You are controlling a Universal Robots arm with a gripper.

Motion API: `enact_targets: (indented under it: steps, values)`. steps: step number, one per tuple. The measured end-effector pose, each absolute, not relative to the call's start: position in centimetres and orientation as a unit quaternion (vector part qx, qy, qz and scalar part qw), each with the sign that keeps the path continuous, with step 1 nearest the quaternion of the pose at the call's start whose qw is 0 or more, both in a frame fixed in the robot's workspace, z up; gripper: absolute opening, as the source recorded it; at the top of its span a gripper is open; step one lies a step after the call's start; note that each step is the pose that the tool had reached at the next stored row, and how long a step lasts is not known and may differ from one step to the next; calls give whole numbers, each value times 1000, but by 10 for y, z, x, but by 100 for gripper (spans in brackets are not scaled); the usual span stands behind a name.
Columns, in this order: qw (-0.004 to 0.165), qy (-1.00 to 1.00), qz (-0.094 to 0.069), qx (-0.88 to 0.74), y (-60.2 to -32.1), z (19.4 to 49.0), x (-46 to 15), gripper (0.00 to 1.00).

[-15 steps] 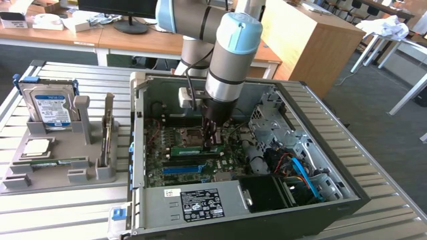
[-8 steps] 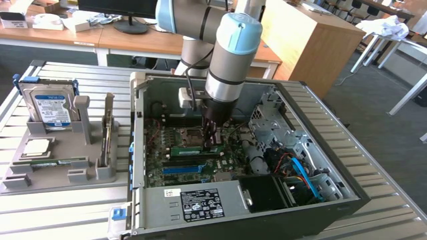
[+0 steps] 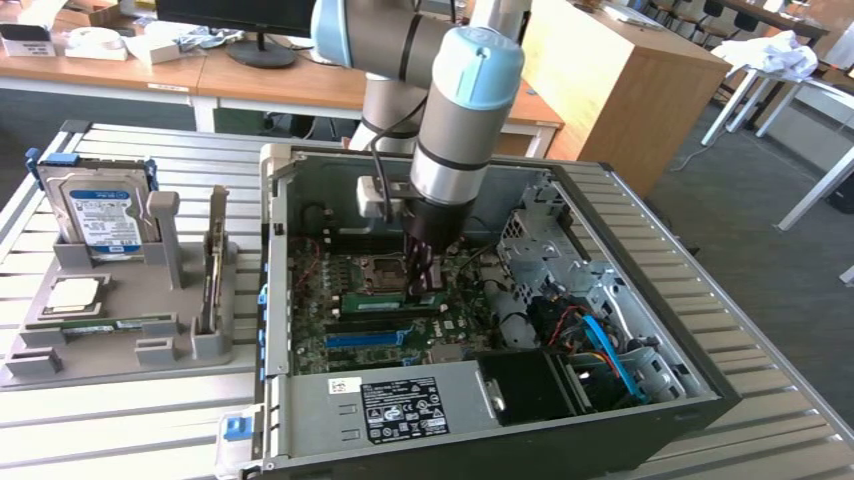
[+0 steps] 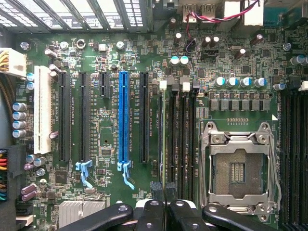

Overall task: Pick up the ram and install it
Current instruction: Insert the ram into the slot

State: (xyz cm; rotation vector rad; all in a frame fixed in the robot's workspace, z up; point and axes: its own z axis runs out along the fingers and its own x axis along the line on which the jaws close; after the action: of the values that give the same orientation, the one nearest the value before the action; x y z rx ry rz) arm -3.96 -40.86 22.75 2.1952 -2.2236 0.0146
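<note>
Exterior view: an open computer case [image 3: 276, 260] is seen lying on its side, with the arm lowered into it. The gripper [image 3: 424, 283] is held over the motherboard [image 3: 320, 350], its tips in view below the arm's own bulk. The ram [image 3: 380, 300] is found standing on edge in a slot directly under those tips, just beside the open processor socket [image 3: 378, 272]. In the wrist view the fingertips [image 4: 156, 190] are drawn together with barely a seam between them, and the rest of each finger is cut off by the frame edge. Whether the ram is pinched or merely touched from above cannot be told, since its thin edge is hard to separate from the dark slots. A second green stick [image 3: 100, 323] is laid in the grey tray [image 3: 80, 368] outside the case, near a hard drive [image 3: 96, 215].
</note>
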Motion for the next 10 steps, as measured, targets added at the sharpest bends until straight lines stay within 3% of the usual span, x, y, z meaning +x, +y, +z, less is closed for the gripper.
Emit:
enact_targets:
  steps: [10]
  values:
    - [8,-712,5,703,-409,226,-40,12]
